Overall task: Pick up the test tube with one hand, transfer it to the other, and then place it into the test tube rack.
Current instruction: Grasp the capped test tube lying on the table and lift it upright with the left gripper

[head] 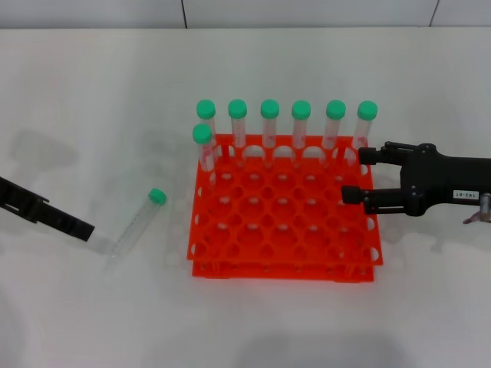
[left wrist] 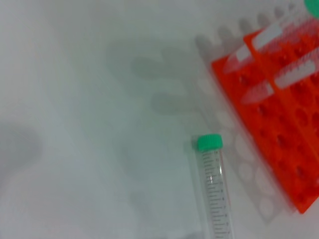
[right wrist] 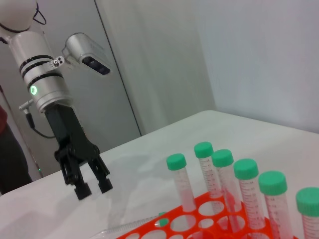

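Test tube (head: 136, 223) lies on its side on the white surface (head: 92, 100), left of the test tube rack (head: 284, 215) and apart from it. Green cap points toward the far side and slightly toward the rack; clear tip points toward the near left. Left wrist view shows the same tube (left wrist: 215, 194) flat on the surface with graduation marks visible, rack edge (left wrist: 279, 129) just beyond it.

Left gripper (head: 77, 228) enters low from the left edge, arm angled down toward the tube's tip end. Its tip sits just beside the tube's clear end; contact cannot be judged. In the right wrist view this gripper (right wrist: 92, 186) hangs nearly vertical from a silver wrist with a green light, jaws wide apart, nothing held.

Right gripper (head: 354, 175) reaches in horizontally from the right, over the rack's right edge, white label on its body. Jaws are apart, holding nothing.

Seven green-capped tubes (head: 269, 126) stand upright in the rack: six along the back row, one in the second row at far left.
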Robot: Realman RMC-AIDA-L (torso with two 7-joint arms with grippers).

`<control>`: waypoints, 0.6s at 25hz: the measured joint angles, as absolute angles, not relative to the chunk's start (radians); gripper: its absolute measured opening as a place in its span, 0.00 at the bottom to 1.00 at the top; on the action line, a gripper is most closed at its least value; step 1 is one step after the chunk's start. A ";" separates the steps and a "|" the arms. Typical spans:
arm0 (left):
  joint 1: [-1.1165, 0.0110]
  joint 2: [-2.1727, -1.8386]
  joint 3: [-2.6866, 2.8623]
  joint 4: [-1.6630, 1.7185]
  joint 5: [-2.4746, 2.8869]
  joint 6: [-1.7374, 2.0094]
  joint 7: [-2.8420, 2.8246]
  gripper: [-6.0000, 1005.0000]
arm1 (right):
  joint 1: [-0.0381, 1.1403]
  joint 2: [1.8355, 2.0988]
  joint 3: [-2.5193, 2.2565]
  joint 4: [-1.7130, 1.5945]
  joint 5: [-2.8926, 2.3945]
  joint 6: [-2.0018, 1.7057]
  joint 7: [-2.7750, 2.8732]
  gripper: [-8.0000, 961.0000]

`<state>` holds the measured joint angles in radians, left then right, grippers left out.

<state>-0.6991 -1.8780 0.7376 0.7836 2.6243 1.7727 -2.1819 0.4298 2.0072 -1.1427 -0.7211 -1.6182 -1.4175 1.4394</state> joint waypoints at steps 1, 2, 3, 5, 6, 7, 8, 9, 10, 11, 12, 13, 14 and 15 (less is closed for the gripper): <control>-0.702 -1.879 0.748 0.782 2.627 1.772 -2.184 0.87 | 0.431 2.008 -1.143 -0.721 -1.618 -1.418 1.439 0.89; -0.706 -1.883 0.764 0.781 2.631 1.771 -2.188 0.87 | 0.434 2.008 -1.143 -0.721 -1.618 -1.418 1.439 0.89; -0.710 -1.886 0.775 0.780 2.633 1.770 -2.190 0.87 | 0.435 2.009 -1.143 -0.722 -1.618 -1.419 1.439 0.89; -0.718 -1.895 0.784 0.778 2.640 1.764 -2.190 0.87 | 0.438 2.009 -1.143 -0.722 -1.618 -1.419 1.439 0.89; -0.721 -1.897 0.784 0.777 2.643 1.761 -2.190 0.86 | 0.439 2.009 -1.143 -0.722 -1.618 -1.419 1.439 0.89; -0.727 -1.901 0.785 0.775 2.647 1.758 -2.190 0.86 | 0.440 2.009 -1.143 -0.722 -1.618 -1.419 1.439 0.89; -0.732 -1.905 0.789 0.772 2.650 1.755 -2.189 0.86 | 0.440 2.009 -1.143 -0.722 -1.618 -1.419 1.439 0.89; -0.735 -1.908 0.794 0.771 2.651 1.752 -2.189 0.85 | 0.440 2.010 -1.143 -0.723 -1.618 -1.419 1.439 0.89; -0.737 -1.912 0.801 0.771 2.651 1.749 -2.190 0.85 | 0.440 2.010 -1.143 -0.723 -1.618 -1.419 1.439 0.89; -0.739 -1.915 0.811 0.771 2.651 1.746 -2.190 0.85 | 0.439 2.009 -1.143 -0.723 -1.618 -1.419 1.439 0.89; -0.741 -1.920 0.824 0.771 2.652 1.740 -2.191 0.85 | 0.439 2.010 -1.143 -0.723 -1.618 -1.419 1.439 0.89; -0.742 -1.923 0.832 0.771 2.652 1.735 -2.192 0.84 | 0.439 2.010 -1.143 -0.723 -1.618 -1.419 1.439 0.89; -0.743 -1.925 0.835 0.771 2.652 1.732 -2.193 0.84 | 0.439 2.010 -1.143 -0.723 -1.618 -1.419 1.439 0.89; -0.745 -1.929 0.841 0.771 2.652 1.727 -2.194 0.84 | 0.439 2.010 -1.143 -0.723 -1.618 -1.419 1.439 0.89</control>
<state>-0.7446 -1.9295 0.8415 0.7712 2.6525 1.7270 -2.1936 0.4386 2.0095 -1.1427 -0.7226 -1.6183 -1.4190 1.4393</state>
